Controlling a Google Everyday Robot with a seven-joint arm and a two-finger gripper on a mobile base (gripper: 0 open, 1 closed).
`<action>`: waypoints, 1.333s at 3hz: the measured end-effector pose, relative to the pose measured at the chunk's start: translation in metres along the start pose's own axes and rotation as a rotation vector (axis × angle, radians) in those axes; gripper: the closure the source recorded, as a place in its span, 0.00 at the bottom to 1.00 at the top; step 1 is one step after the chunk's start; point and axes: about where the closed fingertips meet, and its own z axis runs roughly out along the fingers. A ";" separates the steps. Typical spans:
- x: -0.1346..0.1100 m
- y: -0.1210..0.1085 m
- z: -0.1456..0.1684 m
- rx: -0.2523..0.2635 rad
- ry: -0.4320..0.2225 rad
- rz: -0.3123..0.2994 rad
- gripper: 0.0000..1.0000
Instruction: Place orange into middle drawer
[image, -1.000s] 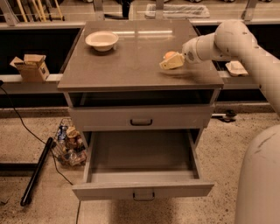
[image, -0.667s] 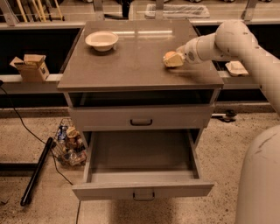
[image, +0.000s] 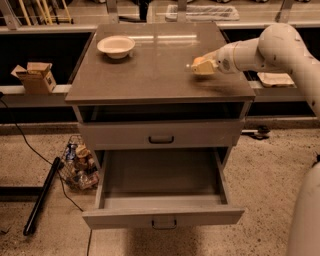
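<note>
1. On the cabinet top (image: 160, 75), seen from the one camera view, the gripper (image: 198, 67) sits at the right side near the front edge, with the arm reaching in from the right. Its fingers are pinched on the orange (image: 202, 63), which shows as a pale orange lump at the tip.
2. Compared with a second ago, gripper and orange have shifted a little to the right and slightly upward together. A soft shadow now lies on the surface beneath them. I judge the fruit is grasped and just lifting off, though whether it has fully cleared the top is hard to tell.
3. Nothing else has moved. The white bowl (image: 116, 46) stands at the back left, well apart from the gripper.
4. Below, the middle drawer (image: 163, 218) is pulled fully out, with nothing visible inside. The drawer above it (image: 161, 134) is closed.
5. For the task, the pick looks done and the carry is what remains. The orange must travel forward past the front edge, then down into the open drawer, clearing the overhang and the closed drawer front on the way.
</note>
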 end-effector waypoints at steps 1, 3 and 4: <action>-0.011 0.012 -0.042 -0.018 -0.073 0.017 1.00; -0.006 0.031 -0.056 -0.043 -0.070 -0.031 1.00; 0.000 0.073 -0.092 -0.067 -0.056 -0.113 1.00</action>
